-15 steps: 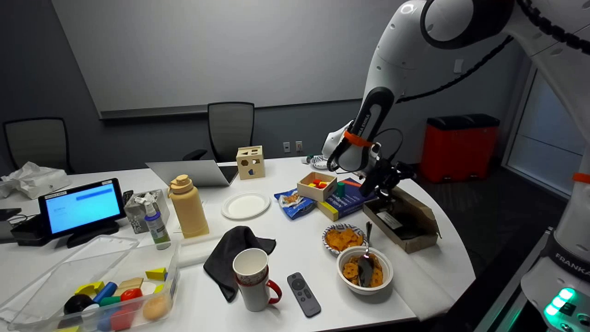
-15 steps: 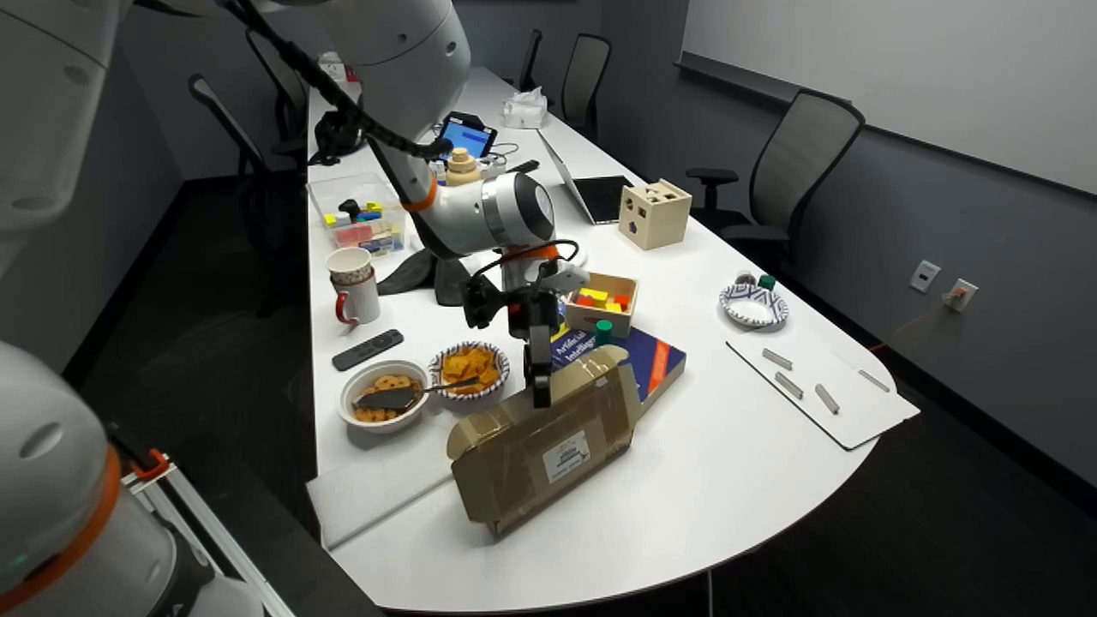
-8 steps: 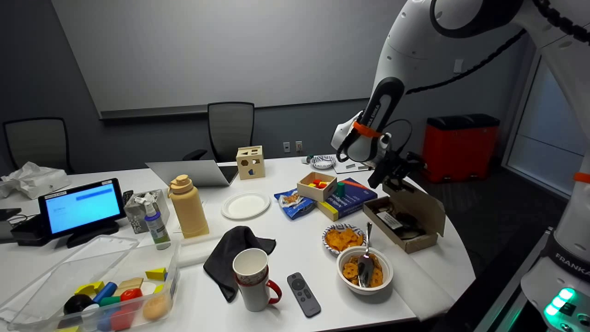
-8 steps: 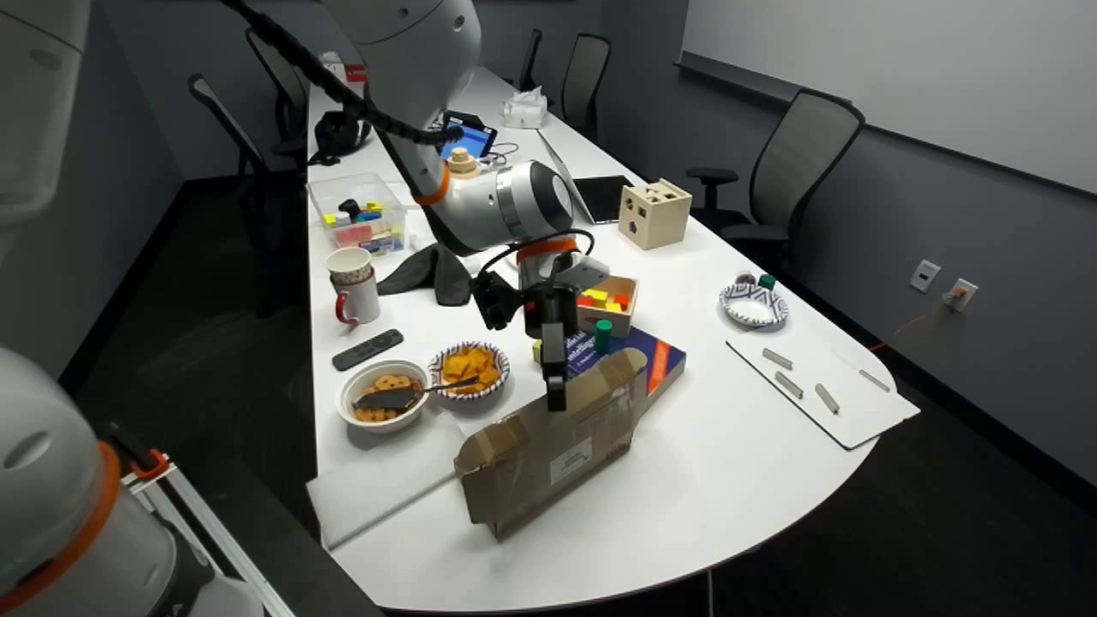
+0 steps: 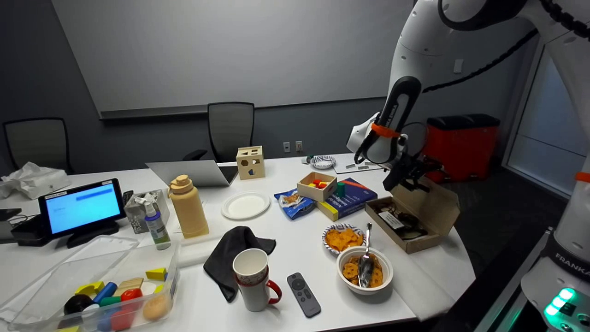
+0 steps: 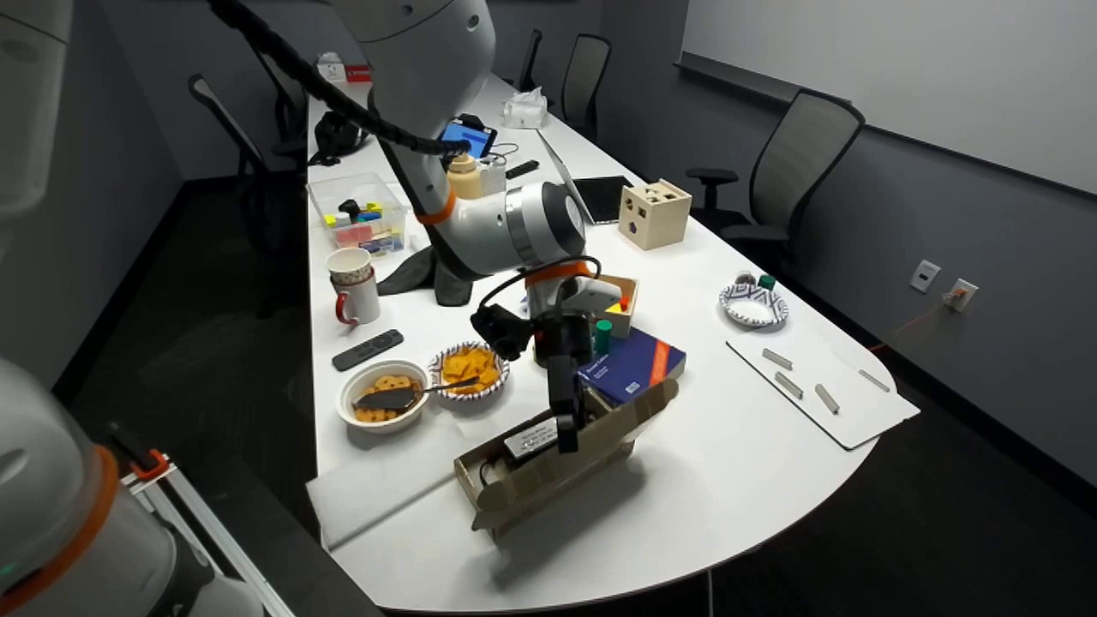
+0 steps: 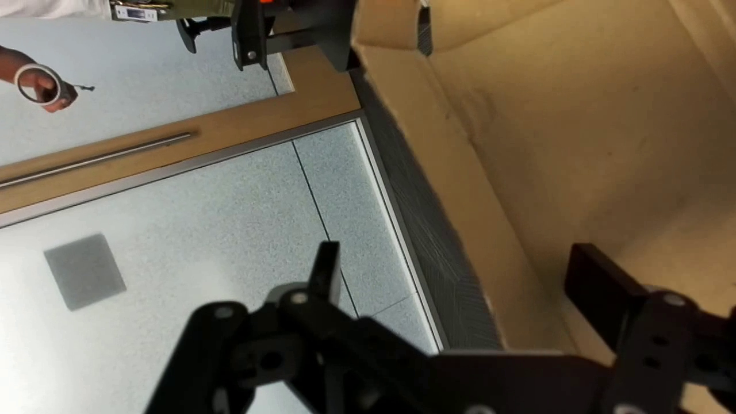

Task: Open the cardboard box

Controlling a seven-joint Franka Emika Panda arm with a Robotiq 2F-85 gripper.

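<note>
The brown cardboard box (image 5: 391, 234) sits near the table's rounded end. Its lid (image 5: 438, 210) is raised and tilted back, away from the box body; it also shows in an exterior view (image 6: 523, 490). Inside are dark items and cables, and a block with a white label (image 5: 391, 220). My gripper (image 7: 454, 250) is open, with its jaws wide apart. In the wrist view the lid's edge (image 7: 494, 253) runs through the gap, and one finger stands before the lid's inner side. In an exterior view the gripper (image 6: 567, 433) is at the lid; contact cannot be told.
A blue book (image 6: 634, 368) lies beside the box with a green cylinder (image 6: 603, 336) and a small wooden tray (image 5: 316, 186) on it. Two food bowls (image 5: 365, 288) (image 5: 333, 246) stand close by, one with a spoon. A white pad (image 6: 386, 488) lies at the box's end.
The lid has swung from covering part of the box to tilting outward, so more of the inside shows. My gripper has moved with it, away from the book and bowls toward the table's end.
</note>
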